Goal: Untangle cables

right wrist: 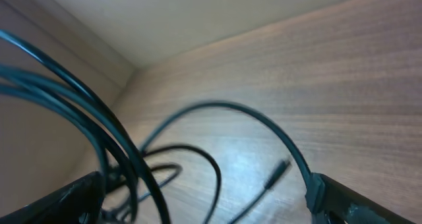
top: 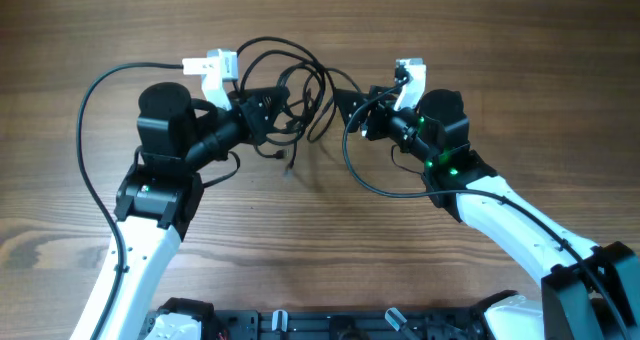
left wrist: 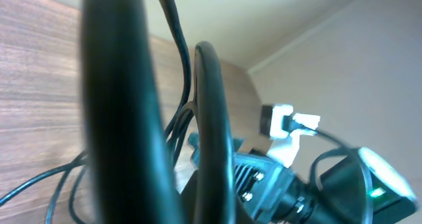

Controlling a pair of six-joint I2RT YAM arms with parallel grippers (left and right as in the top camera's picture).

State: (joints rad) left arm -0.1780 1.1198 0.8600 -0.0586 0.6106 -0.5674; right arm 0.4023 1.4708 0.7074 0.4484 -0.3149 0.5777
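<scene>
The cables are a tangle of thin black cords at the middle back of the table, partly lifted. One plug end hangs below the tangle. My left gripper reaches into the tangle from the left and is shut on the cables. In the left wrist view, blurred cable loops fill the picture and hide the jaws. My right gripper sits at the tangle's right side, open wide. In the right wrist view its fingers stand far apart, cables cross the left one, and a plug dangles between them.
The thick black camera wire of the left arm arcs out to the left. The right arm's wire loops over the wooden table in front of its gripper. The right arm's white camera module shows in the left wrist view.
</scene>
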